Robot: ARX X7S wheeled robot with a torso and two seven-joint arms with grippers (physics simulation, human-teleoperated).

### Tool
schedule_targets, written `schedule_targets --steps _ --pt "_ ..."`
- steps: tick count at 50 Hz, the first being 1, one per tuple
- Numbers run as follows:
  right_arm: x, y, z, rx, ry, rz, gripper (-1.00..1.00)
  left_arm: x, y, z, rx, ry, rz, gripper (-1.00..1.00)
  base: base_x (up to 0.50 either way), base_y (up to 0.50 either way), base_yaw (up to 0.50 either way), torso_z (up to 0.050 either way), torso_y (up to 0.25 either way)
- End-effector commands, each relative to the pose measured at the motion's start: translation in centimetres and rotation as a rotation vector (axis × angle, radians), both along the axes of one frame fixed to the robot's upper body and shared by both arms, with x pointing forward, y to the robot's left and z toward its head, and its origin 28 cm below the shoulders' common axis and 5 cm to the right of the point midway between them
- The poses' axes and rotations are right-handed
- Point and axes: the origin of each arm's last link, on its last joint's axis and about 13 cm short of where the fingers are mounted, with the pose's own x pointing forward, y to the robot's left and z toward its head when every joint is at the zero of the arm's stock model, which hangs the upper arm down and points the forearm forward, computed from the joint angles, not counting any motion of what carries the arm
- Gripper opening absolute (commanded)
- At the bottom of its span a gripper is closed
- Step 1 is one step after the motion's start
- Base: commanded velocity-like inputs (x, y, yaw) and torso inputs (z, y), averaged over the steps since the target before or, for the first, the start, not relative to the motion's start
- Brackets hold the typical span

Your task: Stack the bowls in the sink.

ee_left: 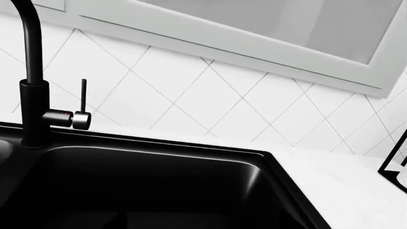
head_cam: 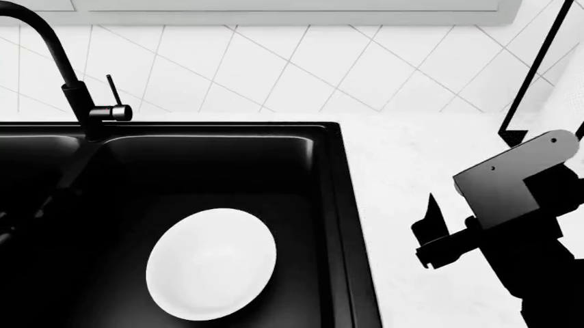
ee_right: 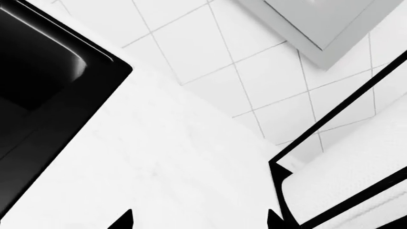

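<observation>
One glossy white bowl (head_cam: 212,264) lies on the floor of the right basin of the black sink (head_cam: 351,225), seen in the head view only. In the wrist views the sink (ee_left: 190,149) (ee_right: 45,90) shows no bowl. My right gripper (head_cam: 429,236) hangs over the white counter to the right of the sink. The right gripper (ee_right: 198,222) is open, its fingertips (ee_right: 125,220) wide apart with nothing between them. The left wrist camera looks into the dark basin, where the left gripper's fingers cannot be made out against the black.
A black gooseneck faucet (head_cam: 82,96) (ee_left: 32,95) stands at the sink's back rim with a side lever (ee_left: 83,114). A paper-towel roll (ee_right: 356,176) in a black holder (head_cam: 538,68) stands on the counter at the right. Tiled wall behind.
</observation>
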Motion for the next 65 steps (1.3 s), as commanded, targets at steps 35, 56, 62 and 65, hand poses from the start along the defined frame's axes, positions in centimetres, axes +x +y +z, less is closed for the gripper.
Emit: schedule_targets --steps 35,56,62,65 --pt "-1.5 -0.9 -0.6 -0.038 0.042 -0.062 1.0 0.2 -0.1 -0.2 0.005 0.006 -0.007 1.0 0.0 0.0 0.0 0.0 0.0" --pt "-2.2 -1.6 -1.4 -0.046 0.089 -0.096 1.0 0.3 -0.3 0.0 0.01 0.007 -0.009 1.0 0.0 0.0 0.0 0.0 0.0" --pt "-2.3 -1.6 -1.5 -0.046 0.098 -0.099 1.0 0.3 -0.3 -0.1 0.012 0.007 -0.011 1.0 0.0 0.0 0.0 0.0 0.0" --pt "-2.4 -1.8 -1.6 -0.052 0.107 -0.102 1.0 0.4 -0.3 -0.1 0.012 0.009 -0.012 1.0 0.0 0.0 0.0 0.0 0.0"
